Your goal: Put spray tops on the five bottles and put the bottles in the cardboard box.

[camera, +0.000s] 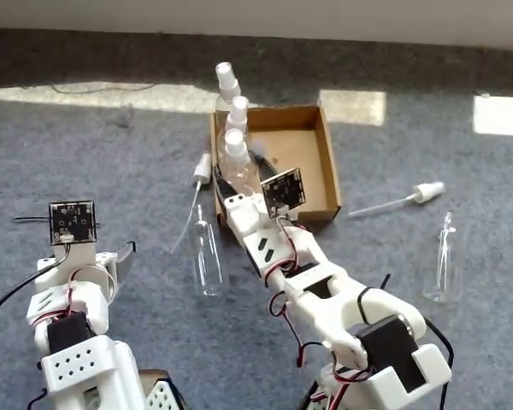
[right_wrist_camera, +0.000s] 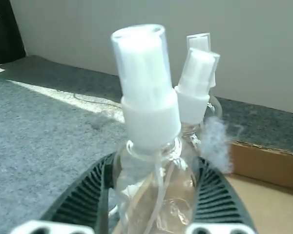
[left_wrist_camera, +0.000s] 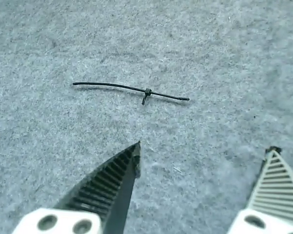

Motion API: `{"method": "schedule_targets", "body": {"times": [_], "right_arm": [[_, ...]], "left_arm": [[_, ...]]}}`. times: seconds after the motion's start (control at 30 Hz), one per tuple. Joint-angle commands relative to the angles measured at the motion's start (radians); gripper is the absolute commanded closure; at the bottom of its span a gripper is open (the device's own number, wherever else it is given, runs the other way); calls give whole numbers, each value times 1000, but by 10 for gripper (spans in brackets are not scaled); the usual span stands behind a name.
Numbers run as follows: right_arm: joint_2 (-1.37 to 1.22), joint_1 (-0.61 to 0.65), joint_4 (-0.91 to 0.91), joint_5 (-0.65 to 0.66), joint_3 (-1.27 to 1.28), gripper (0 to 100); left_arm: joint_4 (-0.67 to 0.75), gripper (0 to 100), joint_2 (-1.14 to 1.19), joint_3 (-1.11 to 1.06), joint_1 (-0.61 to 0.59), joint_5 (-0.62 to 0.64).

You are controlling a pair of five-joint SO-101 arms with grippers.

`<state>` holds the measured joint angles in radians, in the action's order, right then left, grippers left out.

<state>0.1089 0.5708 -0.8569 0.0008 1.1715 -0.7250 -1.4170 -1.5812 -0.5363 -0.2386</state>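
Right fingers [right_wrist_camera: 83,200] clamp capped bottle [right_wrist_camera: 149,141] in cardboard box [camera: 301,158] (two bottles [right_wrist_camera: 198,83] behind); left fingers [left_wrist_camera: 110,190] apart over cable tie [left_wrist_camera: 132,89]

Three bottles [camera: 237,128] stand in the cardboard box's [camera: 325,162] left side.

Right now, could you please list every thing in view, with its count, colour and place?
cardboard box: one, brown, mid carpet
capped bottles: three, clear, white tops, upright along the box's left wall
uncapped bottles: two, clear, on carpet either side of the box
spray tops: two, white, loose beside those
cable tie: one, black, on carpet
left pincer: one, black, open over carpet
right pincer: one, black, shut on nearest capped bottle
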Motion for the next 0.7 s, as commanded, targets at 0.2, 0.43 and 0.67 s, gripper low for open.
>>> {"method": "schedule_targets", "body": {"times": [0.2,0.43,0.67], "right_arm": [[10,12,-12,-9,-30,788],[10,30,-10,-9,-30,786],[16,31,-10,-9,-30,786]], "left_arm": [[18,653,-12,4,19,-9],[18,653,-12,4,19,-9],[18,653,-12,4,19,-9]]}}
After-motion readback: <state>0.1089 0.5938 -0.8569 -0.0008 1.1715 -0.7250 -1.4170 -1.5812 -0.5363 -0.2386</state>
